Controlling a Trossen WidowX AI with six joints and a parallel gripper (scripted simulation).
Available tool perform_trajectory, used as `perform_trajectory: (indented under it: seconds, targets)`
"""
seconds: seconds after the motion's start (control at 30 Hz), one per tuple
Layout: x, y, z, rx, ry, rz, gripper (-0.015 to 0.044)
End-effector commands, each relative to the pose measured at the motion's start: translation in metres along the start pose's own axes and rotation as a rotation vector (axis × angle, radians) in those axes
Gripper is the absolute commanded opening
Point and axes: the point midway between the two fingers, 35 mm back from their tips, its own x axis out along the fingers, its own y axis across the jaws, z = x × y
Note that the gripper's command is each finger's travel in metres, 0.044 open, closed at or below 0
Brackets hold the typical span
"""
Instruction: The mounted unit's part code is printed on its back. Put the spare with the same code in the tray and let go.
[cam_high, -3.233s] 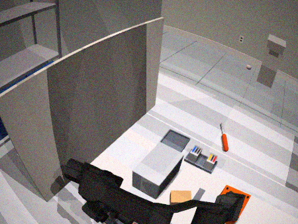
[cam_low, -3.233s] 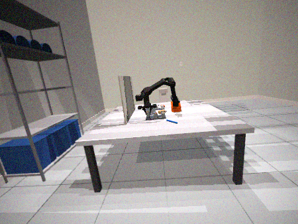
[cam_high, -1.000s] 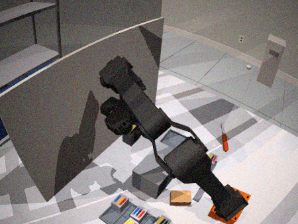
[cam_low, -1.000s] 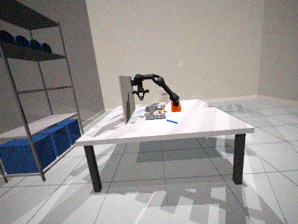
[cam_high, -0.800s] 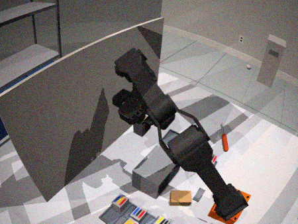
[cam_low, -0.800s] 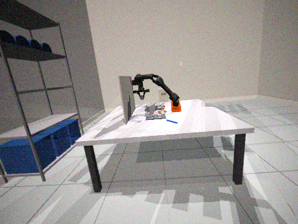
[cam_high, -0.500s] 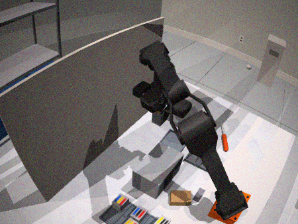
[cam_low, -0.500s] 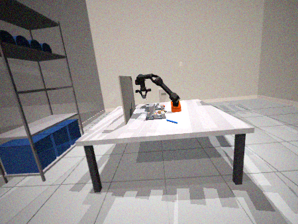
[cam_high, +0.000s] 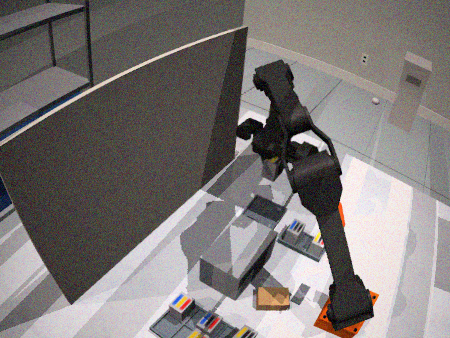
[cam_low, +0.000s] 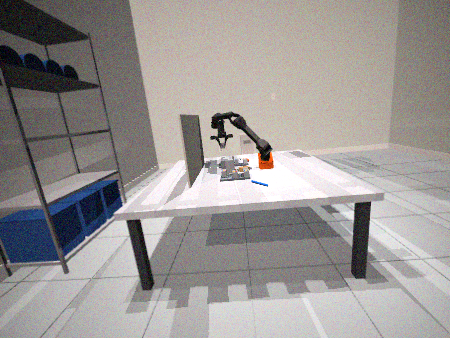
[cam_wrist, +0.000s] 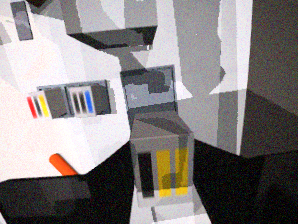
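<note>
My gripper (cam_high: 271, 163) (cam_low: 222, 144) (cam_wrist: 157, 141) is shut on a grey spare with one black and two yellow stripes. The held spare (cam_wrist: 162, 167) hangs above the table, and the shallow dark tray (cam_high: 265, 210) (cam_wrist: 150, 97) shows just past its upper end in the wrist view. The tray holds no unit. A small rack beside it holds two striped units, one with blue (cam_high: 296, 227) (cam_wrist: 82, 100) and one with red and yellow (cam_high: 318, 239) (cam_wrist: 40, 104). More spares (cam_high: 181, 303) sit in a rack (cam_high: 162, 327) at the lower edge of the top view. Which unit is mounted, I cannot tell.
A tall dark panel (cam_high: 125, 165) (cam_low: 192, 145) (cam_wrist: 277, 60) stands along one side. A large grey box (cam_high: 235, 255) (cam_wrist: 112, 15) is next to the tray. A tan block (cam_high: 272, 298), an orange handle (cam_high: 342, 214) (cam_wrist: 62, 165) and a blue stick (cam_low: 259, 183) lie on the table.
</note>
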Motion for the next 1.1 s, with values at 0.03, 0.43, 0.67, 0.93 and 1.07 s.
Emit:
perform_trajectory:
  seconds: [0.03, 0.43, 0.67, 0.93, 1.07]
  targets:
    - [-0.001, -0.003, -0.001, -0.019, 0.012, -0.006, 0.0000]
    - [0.008, -0.005, -0.002, -0.019, 0.012, -0.007, 0.0000]
    - [0.013, -0.006, -0.003, -0.019, 0.013, -0.007, 0.0000]
    - [0.020, -0.007, -0.004, -0.019, 0.013, -0.007, 0.0000]
    - [0.023, -0.007, -0.004, -0.019, 0.013, -0.007, 0.0000]
